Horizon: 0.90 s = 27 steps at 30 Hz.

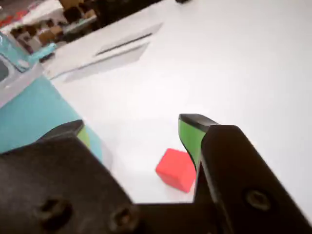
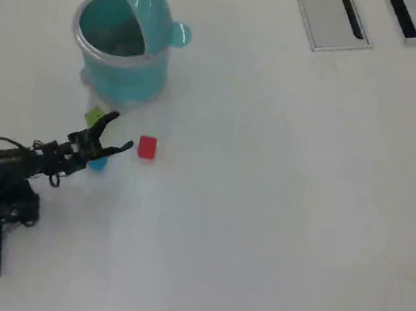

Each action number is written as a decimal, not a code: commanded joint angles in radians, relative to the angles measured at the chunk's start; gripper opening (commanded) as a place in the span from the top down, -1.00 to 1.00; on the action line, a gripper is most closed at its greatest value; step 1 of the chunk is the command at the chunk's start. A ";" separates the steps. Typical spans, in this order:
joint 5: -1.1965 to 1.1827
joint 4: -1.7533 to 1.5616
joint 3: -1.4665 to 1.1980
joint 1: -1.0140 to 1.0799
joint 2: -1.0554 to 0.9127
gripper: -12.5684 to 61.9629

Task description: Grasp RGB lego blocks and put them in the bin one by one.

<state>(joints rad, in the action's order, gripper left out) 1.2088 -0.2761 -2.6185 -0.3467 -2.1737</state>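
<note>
White tabletop fills both views, plain and brightly lit. On it, at the left of the overhead view, the gripper is seen at the end of a thin black arm reaching rightward, its two jaws spread apart with nothing held between them. In the wrist view the gripper is shown with green-lined jaws parted, one at the left and one at the right of the picture. The red block is seen just beyond the fingertips in the overhead view, apart from them; in the wrist view the red block lies on the table close beside the right-hand jaw, and contact cannot be confirmed. The yellowish-green block is found just beside the upper jaw in the overhead view, and the blue block is partly covered by the arm below the gripper. The bin, light teal with a domed hood and a side knob, stands upright beyond the blocks; its wall fills the left of the wrist view. Two grey panels with black slots lie at the table's far edge, close together.
</note>
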 commanded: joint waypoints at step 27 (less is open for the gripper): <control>0.537 0.218 0.267 -0.052 0.293 -0.25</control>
<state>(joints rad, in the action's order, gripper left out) 1.6812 -0.0552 -2.4498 -0.4034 -1.8929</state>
